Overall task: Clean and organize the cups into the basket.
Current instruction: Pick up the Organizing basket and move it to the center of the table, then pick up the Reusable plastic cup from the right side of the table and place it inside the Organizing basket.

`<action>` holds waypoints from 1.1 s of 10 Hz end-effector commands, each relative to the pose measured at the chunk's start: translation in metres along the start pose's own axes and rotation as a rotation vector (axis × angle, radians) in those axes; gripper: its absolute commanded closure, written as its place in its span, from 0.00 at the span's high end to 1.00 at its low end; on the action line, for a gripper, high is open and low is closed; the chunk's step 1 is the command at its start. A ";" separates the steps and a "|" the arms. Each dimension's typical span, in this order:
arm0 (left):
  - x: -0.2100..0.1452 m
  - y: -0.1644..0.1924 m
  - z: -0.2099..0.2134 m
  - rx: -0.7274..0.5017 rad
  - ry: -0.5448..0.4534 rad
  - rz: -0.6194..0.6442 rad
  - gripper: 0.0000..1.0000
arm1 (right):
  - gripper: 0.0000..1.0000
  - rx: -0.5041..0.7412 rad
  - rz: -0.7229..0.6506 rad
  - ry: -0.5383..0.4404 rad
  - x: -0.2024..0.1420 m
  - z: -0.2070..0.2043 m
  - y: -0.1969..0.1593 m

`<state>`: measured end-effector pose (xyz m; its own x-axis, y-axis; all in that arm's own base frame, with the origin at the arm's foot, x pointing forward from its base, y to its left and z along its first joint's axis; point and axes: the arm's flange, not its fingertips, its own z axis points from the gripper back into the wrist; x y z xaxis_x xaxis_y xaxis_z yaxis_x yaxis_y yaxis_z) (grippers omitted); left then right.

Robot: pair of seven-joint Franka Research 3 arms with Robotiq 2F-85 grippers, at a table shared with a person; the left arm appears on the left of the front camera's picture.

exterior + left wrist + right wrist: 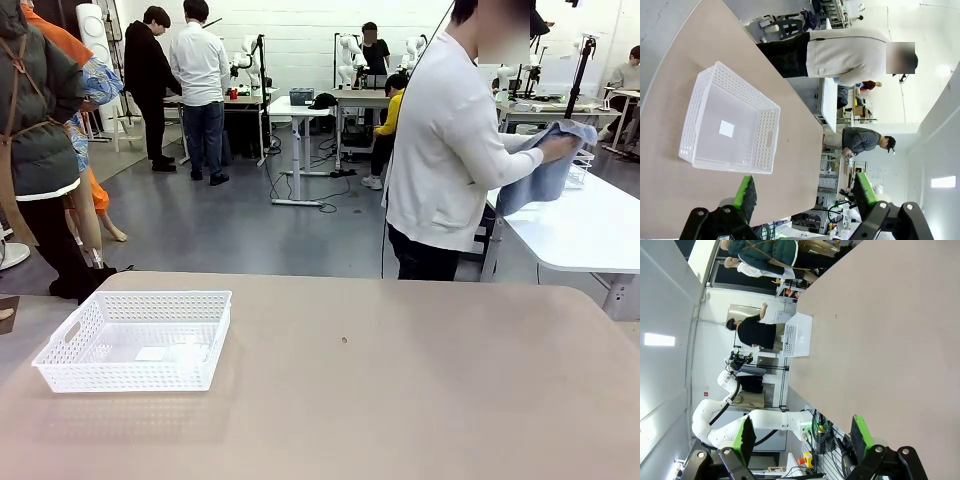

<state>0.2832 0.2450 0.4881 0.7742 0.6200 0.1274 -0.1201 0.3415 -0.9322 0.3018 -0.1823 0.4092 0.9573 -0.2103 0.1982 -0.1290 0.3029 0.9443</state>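
Our left gripper [804, 189] and right gripper [803, 430] both hang wide open, holding nothing. The white mesh basket [135, 340] sits lower left; being light, it may skid if we nudge its rim.

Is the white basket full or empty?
Empty: the shallow white lattice plastic basket has nothing inside except a small square sticker on its bare floor.

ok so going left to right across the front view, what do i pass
white mesh basket → small dark speck → person in a white top → blue cloth held in that person's hands
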 end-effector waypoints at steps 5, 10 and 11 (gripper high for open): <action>0.000 0.000 0.001 -0.010 0.000 -0.003 1.00 | 1.00 0.002 0.002 0.001 0.001 0.000 0.000; 0.000 0.000 0.001 -0.010 0.000 -0.003 1.00 | 1.00 0.002 0.002 0.001 0.001 0.000 0.000; 0.000 0.000 0.001 -0.010 0.000 -0.003 1.00 | 1.00 0.002 0.002 0.001 0.001 0.000 0.000</action>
<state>0.2832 0.2451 0.4882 0.7740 0.6202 0.1274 -0.1202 0.3415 -0.9322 0.3018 -0.1823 0.4092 0.9573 -0.2103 0.1982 -0.1290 0.3029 0.9442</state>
